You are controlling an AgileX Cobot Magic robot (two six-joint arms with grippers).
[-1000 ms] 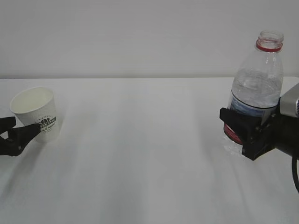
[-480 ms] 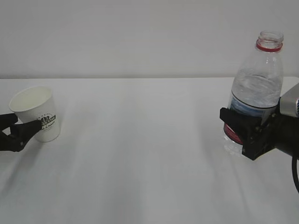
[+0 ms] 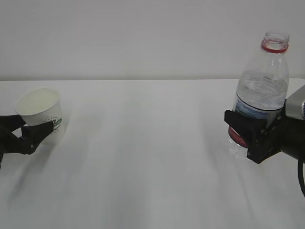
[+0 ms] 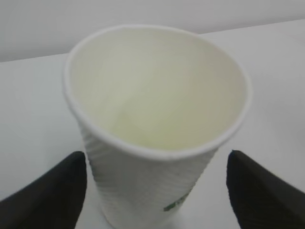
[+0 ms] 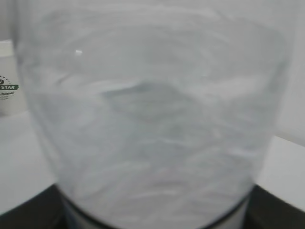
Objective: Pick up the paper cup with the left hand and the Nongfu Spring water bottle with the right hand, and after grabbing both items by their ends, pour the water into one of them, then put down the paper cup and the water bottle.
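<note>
On the left of the white worktop (image 3: 143, 157), the paper cup (image 3: 42, 114) stands upright, its mouth level, with the left claw (image 3: 27, 133) around its lower half. In the left wrist view the 2 black fingers (image 4: 45, 191) stand on either side of the cup with gaps showing, so the jaws are spread wide; whether they bear on the cup wall at all I cannot tell. Taking the cup low leaves its mouth clear for pouring.

At the right, the water bottle (image 3: 262, 90) stands upright and uncapped, partly filled with water (image 3: 261, 93). The right claw (image 3: 248, 138) is closed on its lower body near the label, the jaws held roughly half apart by the bottle's girth. A low grip keeps the neck free to swing over toward the cup. The 2 things are well apart, so pouring looks not yet begun.
</note>
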